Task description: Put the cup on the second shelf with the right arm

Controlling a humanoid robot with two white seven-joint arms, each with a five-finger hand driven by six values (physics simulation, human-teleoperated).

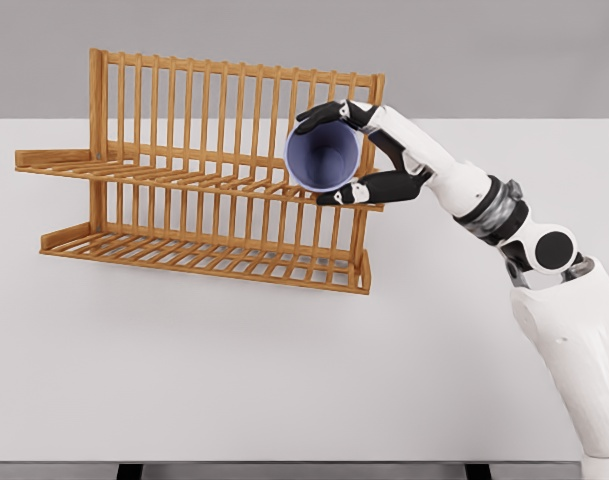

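A pale blue cup [323, 156] is upright with its open mouth facing up. My right hand [352, 150] is shut on it, black fingers curled round the far side and the thumb round the near side. The cup hangs at the right end of the wooden rack [199, 175], level with the upper shelf [174, 178] and in front of the rack's back slats. Whether the cup touches the shelf I cannot tell. The lower shelf [204, 258] holds nothing. My left arm does not show.
The rack stands on a white table [284, 370], toward its back left. The right arm [504, 215] reaches in from the lower right across the table's right side. The table's front edge runs along the bottom of the view.
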